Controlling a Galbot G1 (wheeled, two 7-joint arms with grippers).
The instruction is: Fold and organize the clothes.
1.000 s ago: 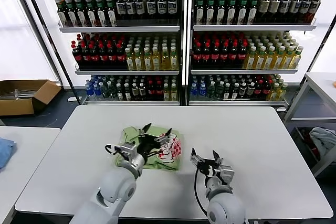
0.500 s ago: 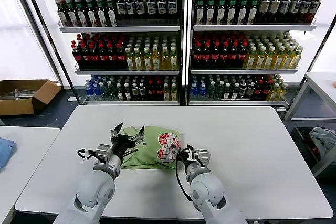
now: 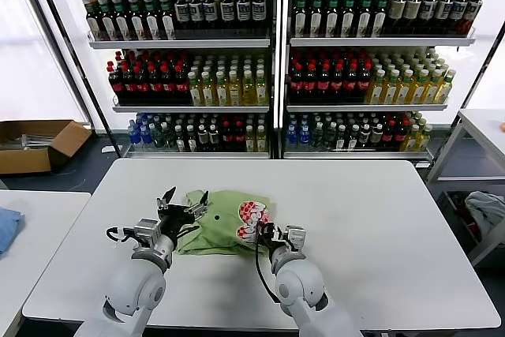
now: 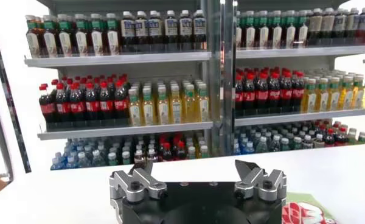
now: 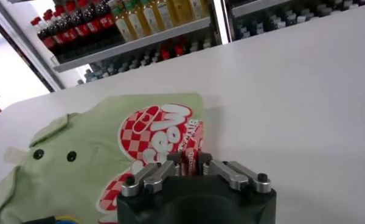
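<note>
The light green shirt (image 3: 225, 222) lies folded on the white table (image 3: 379, 219), its red-and-white print (image 3: 251, 221) on the right part. In the right wrist view the shirt (image 5: 79, 155) shows its print, collar and two dark buttons. My right gripper (image 3: 274, 234) is at the shirt's right edge, closing on a fold of the printed cloth (image 5: 190, 155). My left gripper (image 3: 183, 207) is open at the shirt's left edge, fingers spread, holding nothing; its wrist view (image 4: 196, 176) looks toward the shelves.
Shelves of bottles (image 3: 268, 69) stand behind the table. A cardboard box (image 3: 35, 144) lies on the floor at the left. A second table (image 3: 31, 226) with blue cloth stands at the left, and another table (image 3: 481, 132) at the right.
My left gripper has moved left off the shirt to its left edge. My right gripper has moved left to the shirt's right edge and is closing on the printed cloth.
</note>
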